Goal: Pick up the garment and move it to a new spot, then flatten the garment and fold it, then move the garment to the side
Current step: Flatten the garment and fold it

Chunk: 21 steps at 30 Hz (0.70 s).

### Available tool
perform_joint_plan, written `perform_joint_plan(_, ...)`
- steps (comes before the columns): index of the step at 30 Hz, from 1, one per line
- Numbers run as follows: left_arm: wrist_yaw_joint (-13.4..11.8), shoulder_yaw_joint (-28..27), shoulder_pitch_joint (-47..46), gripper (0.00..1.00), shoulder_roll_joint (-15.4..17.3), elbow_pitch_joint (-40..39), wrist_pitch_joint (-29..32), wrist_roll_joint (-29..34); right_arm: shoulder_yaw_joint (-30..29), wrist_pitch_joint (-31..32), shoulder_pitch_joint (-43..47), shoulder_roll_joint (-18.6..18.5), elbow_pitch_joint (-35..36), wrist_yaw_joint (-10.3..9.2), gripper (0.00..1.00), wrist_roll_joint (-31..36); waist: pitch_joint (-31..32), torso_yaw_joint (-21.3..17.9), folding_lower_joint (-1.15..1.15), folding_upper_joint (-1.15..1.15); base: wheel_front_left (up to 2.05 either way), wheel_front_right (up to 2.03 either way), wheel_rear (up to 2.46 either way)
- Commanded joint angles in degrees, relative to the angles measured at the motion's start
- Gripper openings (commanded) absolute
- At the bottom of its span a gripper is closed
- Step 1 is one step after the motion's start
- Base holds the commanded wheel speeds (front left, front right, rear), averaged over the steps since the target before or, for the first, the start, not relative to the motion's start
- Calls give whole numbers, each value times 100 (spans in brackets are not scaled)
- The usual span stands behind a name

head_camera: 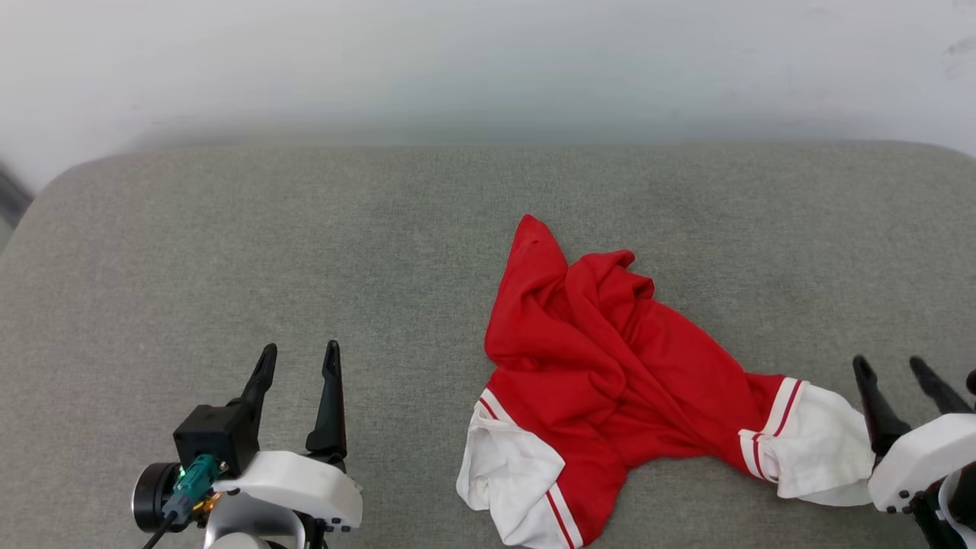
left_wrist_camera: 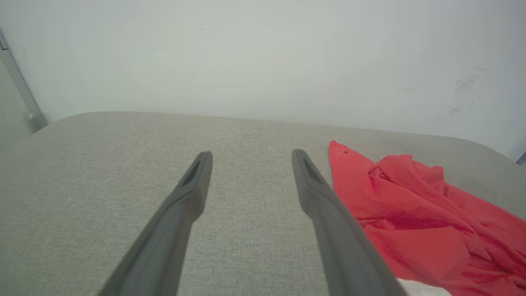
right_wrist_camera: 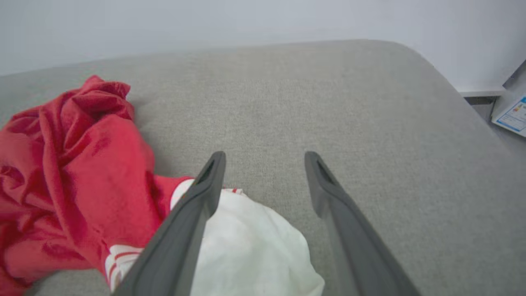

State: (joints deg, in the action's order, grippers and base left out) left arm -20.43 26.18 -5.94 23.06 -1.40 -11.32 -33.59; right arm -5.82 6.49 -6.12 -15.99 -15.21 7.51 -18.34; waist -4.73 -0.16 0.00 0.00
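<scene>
Garment (head_camera: 610,358) handling is judged to stand between the first step and the second. The garment is seen crumpled right of centre in the head view and is held by nothing, so flattening is taken to be next. For that, two separate edges, probably at the sleeves or hem, would need to be pinched and drawn apart. Bunched folds could be dragged along rather than opened.

The middle and lower frame are covered by a grey cushion (head_camera: 229,244), matte and finely woven, with rounded corners. The red body of the garment looks thin and soft, and is heaped in deep folds that rise to a point toward the upper centre. Two white sleeves, at bottom centre (head_camera: 496,465) and lower right (head_camera: 820,450), are edged with red stripe trim (head_camera: 785,404).

The left gripper (head_camera: 300,347) is seen at lower left, spread wide and empty over bare cushion, well apart from the cloth. The right gripper (head_camera: 888,362), at lower right, is likewise spread and empty, just beside the white sleeve; contact cannot be told. Its long, dark fingers (right_wrist_camera: 193,213) taper.
</scene>
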Motion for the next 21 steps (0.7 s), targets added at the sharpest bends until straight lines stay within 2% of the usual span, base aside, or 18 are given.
perform_joint_plan(1,-21,0,60,100,32,12,-18,-29,15,-105,22,14,60,-4,100,37,44,-9,0,0,0,0,0)
perform_joint_plan(6,-39,24,144,100,59,54,40,-47,155,-766,215,158,535,-3,100,248,240,-26,0,0,0,0,0)
perform_joint_plan(13,-132,184,245,100,132,74,360,3,350,-968,659,547,1267,-4,100,504,516,-47,0,0,0,0,0)
perform_joint_plan(18,-47,518,65,100,235,-86,955,72,441,-853,960,793,1804,-3,100,600,550,-77,0,0,0,0,0)
perform_joint_plan(21,162,903,-175,100,251,-168,1577,121,503,-759,1087,884,2075,-4,100,632,509,-73,0,0,0,0,0)
